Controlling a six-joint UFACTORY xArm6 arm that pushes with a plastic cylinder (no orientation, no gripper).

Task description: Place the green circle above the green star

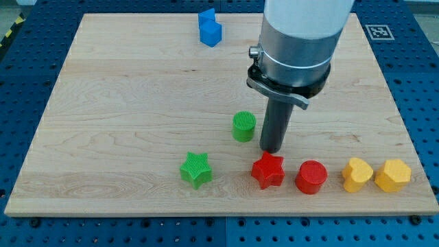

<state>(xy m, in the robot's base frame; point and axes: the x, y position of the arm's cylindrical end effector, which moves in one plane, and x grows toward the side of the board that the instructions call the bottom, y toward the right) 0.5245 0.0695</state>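
The green circle stands on the wooden board near the middle, toward the view's bottom. The green star lies below and to the left of it, a short gap apart. My tip is just right of the green circle and slightly below it, a small gap away. The tip is directly above the red star.
A red circle, a yellow heart-like block and a yellow hexagon line the bottom right. A blue block sits near the top edge. The board's bottom edge is close below the stars.
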